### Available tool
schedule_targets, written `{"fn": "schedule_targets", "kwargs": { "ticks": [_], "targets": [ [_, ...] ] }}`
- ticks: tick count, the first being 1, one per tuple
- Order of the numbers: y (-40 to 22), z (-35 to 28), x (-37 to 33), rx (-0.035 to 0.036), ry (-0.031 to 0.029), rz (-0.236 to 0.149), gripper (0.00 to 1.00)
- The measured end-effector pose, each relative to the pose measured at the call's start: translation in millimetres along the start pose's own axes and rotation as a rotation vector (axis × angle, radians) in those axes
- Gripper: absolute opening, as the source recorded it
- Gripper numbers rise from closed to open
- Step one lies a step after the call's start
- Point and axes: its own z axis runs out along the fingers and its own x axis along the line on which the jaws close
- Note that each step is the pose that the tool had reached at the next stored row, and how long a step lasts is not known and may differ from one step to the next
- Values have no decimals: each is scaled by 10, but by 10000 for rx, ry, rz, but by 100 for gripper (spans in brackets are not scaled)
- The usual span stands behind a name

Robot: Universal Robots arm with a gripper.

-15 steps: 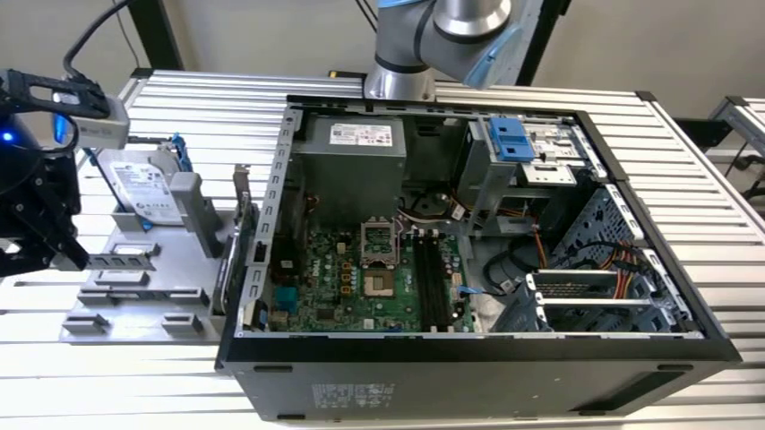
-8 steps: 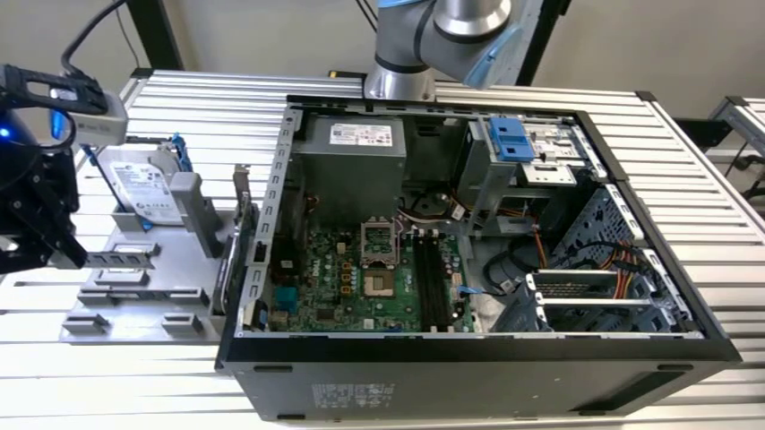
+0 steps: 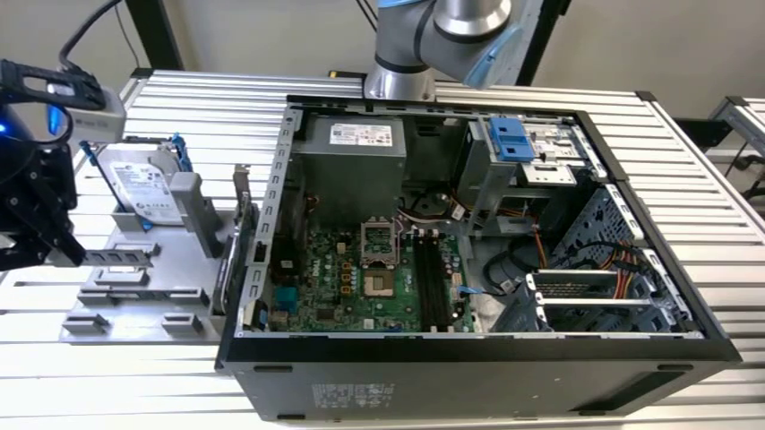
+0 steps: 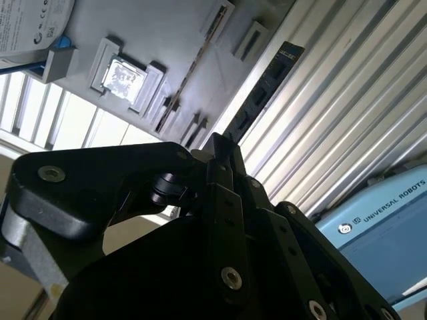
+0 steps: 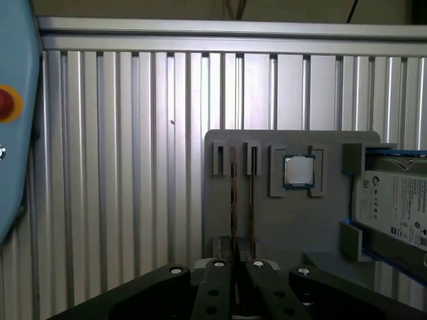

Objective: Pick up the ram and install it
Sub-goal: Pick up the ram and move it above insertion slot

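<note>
At the exterior view's left we see the black end effector (image 3: 57, 251) over the near end of the gray holder (image 3: 132, 296) on the ribbed counter (image 3: 120, 376). In the second wrist view its fingers are pressed together on one end of the ram (image 4: 265, 83), and the dark stick reaches out past the fingertips, just beside the holder. The ram does not touch the holder. The holder also carries the square processor (image 5: 298, 171) and, at its far end, the hard drive (image 3: 141, 184). To the right, the open computer case (image 3: 478, 349) lies on its side, with the green motherboard (image 3: 358, 278) facing up.
</note>
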Motion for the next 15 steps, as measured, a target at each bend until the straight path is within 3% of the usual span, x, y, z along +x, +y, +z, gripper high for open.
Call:
{"fn": "schedule_targets", "kwargs": {
  "ticks": [15],
  "targets": [
    [1, -91, -4, 1, -1, -1, 0]
  ]
}}
